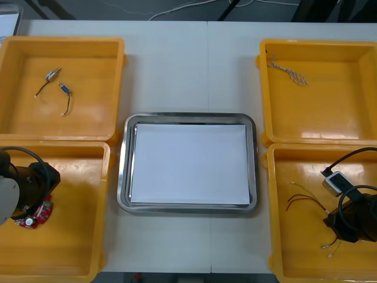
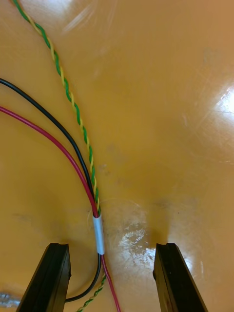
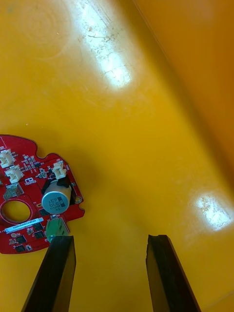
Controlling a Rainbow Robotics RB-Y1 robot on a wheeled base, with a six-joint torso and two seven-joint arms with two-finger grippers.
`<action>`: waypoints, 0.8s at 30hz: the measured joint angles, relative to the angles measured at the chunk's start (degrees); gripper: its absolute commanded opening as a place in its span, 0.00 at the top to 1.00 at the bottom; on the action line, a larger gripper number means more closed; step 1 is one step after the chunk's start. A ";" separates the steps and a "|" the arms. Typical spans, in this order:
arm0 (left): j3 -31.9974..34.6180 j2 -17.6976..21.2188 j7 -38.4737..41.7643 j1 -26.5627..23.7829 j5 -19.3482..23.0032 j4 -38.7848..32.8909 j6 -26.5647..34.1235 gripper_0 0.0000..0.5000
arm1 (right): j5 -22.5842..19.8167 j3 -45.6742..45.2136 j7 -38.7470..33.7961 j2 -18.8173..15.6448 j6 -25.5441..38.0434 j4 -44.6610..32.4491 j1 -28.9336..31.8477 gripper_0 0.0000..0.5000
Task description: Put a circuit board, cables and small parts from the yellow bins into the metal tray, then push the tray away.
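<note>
**Tabletop (image 1: 188, 71) from above; clock centre is the tray, with 12 o'clock at the far edge.**

- **10 o'clock:** the far-left bin (image 1: 88, 112) holds small metal parts (image 1: 57, 82).
- **8 o'clock:** the left gripper (image 3: 109, 241) hangs low in the near-left bin (image 1: 70, 236) with its fingers apart. The red circuit board (image 3: 34, 195) lies flat on the bin floor just beside one finger, outside the gap.
- **Centre:** the metal tray (image 1: 123, 171), white inside, holds nothing yet.
- **2 o'clock:** the far-right bin (image 1: 318, 112) holds one twisted cable (image 1: 288, 72).
- **4 o'clock:** the right gripper (image 2: 111, 248) sits low in the near-right bin (image 1: 294, 247), fingers apart. It straddles a cable bundle (image 2: 99, 234) of red, black and green-yellow strands joined by a pale sleeve, which lies closer to one finger.

**Hazards.** The board is offset from the left gripper's gap, so closing here would likely meet bare floor or only nick the board's edge. The right gripper may pinch only some strands, and thin wire could slip free. On lifting, the long loose ends could snag on the bin wall.
</note>
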 measured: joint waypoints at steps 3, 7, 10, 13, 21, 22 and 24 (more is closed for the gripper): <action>0.00 -0.04 0.00 0.36 -0.10 0.11 -0.12 0.15 | 0.27 0.00 0.00 0.64 -1.00 0.84 0.00 0.00; 0.00 -0.05 0.00 1.14 -0.10 0.12 -0.13 0.15 | 0.27 0.00 0.00 1.03 -1.57 1.84 -0.02 0.00; 0.03 -0.05 0.00 1.80 0.06 0.12 -0.14 0.15 | 0.27 0.00 0.00 1.03 -1.57 1.84 -0.02 0.00; 0.11 -0.05 0.00 2.70 0.75 0.11 -0.14 0.15 | 0.27 0.00 0.00 1.04 -1.57 1.84 -0.02 0.20; 0.15 -0.06 0.00 4.21 0.99 0.11 -0.16 0.15 | 0.27 0.00 0.00 1.04 -1.57 1.85 -0.08 1.00; 0.15 -0.08 0.00 4.21 0.94 0.11 -0.19 0.15 | 0.26 0.00 0.00 1.04 -1.57 1.85 -0.12 1.00; 0.15 -0.15 0.00 4.21 0.89 0.11 -0.49 0.15 | 0.22 0.00 0.00 1.04 -1.57 1.86 -0.16 1.00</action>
